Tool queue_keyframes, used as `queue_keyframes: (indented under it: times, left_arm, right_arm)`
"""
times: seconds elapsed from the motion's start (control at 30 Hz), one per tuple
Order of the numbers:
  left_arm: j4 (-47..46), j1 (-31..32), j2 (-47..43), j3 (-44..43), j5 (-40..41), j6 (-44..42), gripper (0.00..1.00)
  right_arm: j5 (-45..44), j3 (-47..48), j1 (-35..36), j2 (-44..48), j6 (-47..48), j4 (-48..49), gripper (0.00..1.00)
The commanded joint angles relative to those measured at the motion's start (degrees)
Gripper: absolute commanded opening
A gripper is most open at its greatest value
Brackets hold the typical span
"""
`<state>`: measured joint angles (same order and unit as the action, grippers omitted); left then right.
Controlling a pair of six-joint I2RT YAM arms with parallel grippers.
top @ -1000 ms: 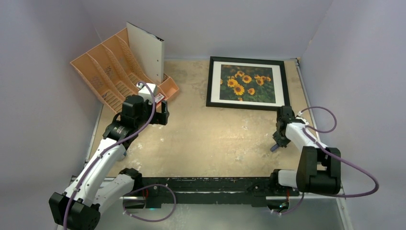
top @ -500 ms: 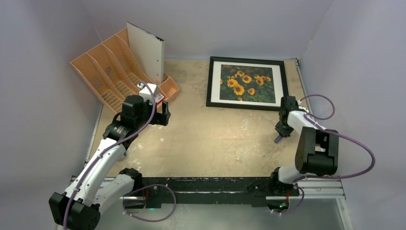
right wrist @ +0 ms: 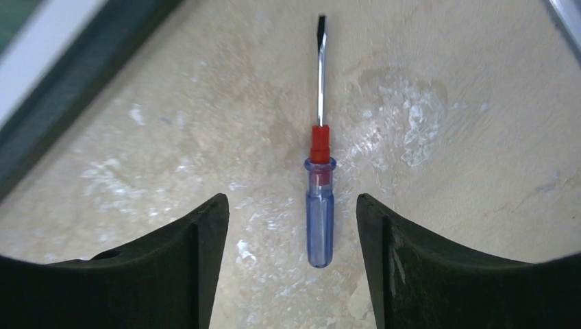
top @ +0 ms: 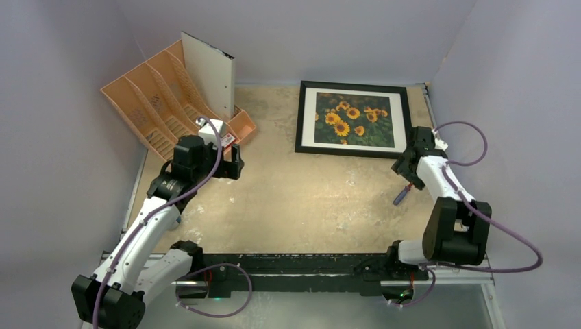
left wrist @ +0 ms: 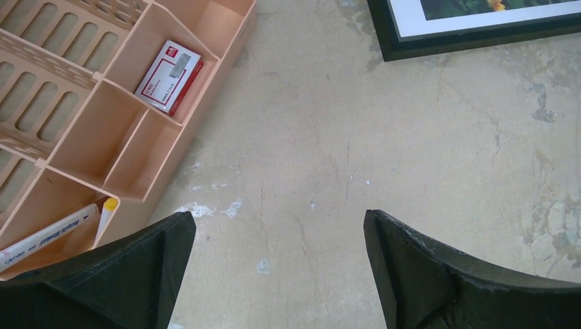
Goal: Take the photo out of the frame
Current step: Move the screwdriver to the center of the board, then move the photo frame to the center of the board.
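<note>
Frame (top: 353,86) just beside right hand (top: 403,166).

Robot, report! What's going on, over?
Left fingers open, empty. Right fingers open over screwdriver, loose on table. Photo in frame, untouched.

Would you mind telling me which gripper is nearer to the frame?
Right. The right gripper hovers just off the frame's near right corner; the left gripper sits well to its left, beside the organiser.
</note>
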<state>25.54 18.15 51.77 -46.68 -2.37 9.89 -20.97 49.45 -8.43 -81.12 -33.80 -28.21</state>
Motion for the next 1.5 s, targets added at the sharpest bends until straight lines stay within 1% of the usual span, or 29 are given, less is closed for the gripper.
queue_keyframes:
  times: [0.0, 0.07, 0.13, 0.2, 0.23, 0.33, 0.43, 0.53, 0.63, 0.77, 0.87, 1.0, 1.13, 1.47]
  left_arm:
    - [-1.7, -1.7, -0.3, -2.0, -2.2, 0.3, 1.0]
    - [-2.2, -2.6, -0.4, -1.8, -3.4, 0.5, 1.0]
    - [-2.5, -4.0, -0.4, -1.7, -4.7, 0.6, 1.0]
    - [-3.0, -5.1, -0.4, -1.4, -5.8, 0.8, 1.0]
    - [-3.2, -5.6, -0.5, -1.3, -6.2, 0.9, 1.0]
    - [-3.4, -6.1, -0.5, -1.3, -7.0, 0.8, 1.0]
    - [-3.3, -6.3, -0.4, -1.2, -7.0, 0.7, 1.0]
    - [-3.4, -6.3, -0.3, -1.2, -6.3, 0.7, 1.0]
    - [-3.1, -6.3, -0.2, -1.4, -5.7, 0.7, 1.0]
    - [-2.9, -6.3, -0.8, -1.5, -4.9, 0.7, 1.0]
    - [-3.0, -6.3, -1.7, -1.4, -4.3, 0.7, 1.0]
    - [-3.3, -6.3, -1.9, -1.2, -4.2, 0.8, 1.0]
    - [-3.3, -6.3, -1.6, -1.2, -4.8, 0.7, 1.0]
    - [-3.7, -6.3, -1.1, -0.9, -6.3, 0.5, 1.0]
  right_arm:
    - [2.5, 5.0, -0.1, 6.1, 3.4, -2.0, 0.71]
    - [8.7, 5.3, 0.0, 8.2, 3.8, -0.2, 0.73]
    - [17.7, 4.7, 0.8, 9.7, 3.9, 3.8, 0.75]
    - [22.6, 4.8, 3.6, 9.7, 3.5, 6.8, 0.77]
    - [23.2, 5.4, 6.2, 9.3, 3.4, 7.7, 0.79]
    - [22.1, 9.7, 15.3, 4.7, 3.6, 8.2, 0.81]
    - [19.4, 15.1, 22.3, -1.0, 4.0, 8.1, 0.81]
    - [17.0, 20.4, 27.2, -6.6, 4.0, 7.7, 0.81]
    - [17.0, 25.0, 31.4, -11.9, 4.5, 8.2, 0.81]
    - [14.2, 32.9, 37.4, -19.7, 5.4, 5.7, 0.8]
    - [11.5, 38.4, 39.5, -25.7, 5.5, 4.2, 0.78]
    - [9.1, 44.2, 40.3, -32.3, 5.0, 3.0, 0.74]
    - [7.8, 51.5, 41.2, -39.0, 5.4, -1.6, 0.72]
    - [5.9, 61.7, 42.3, -48.7, 7.0, -3.1, 0.63]
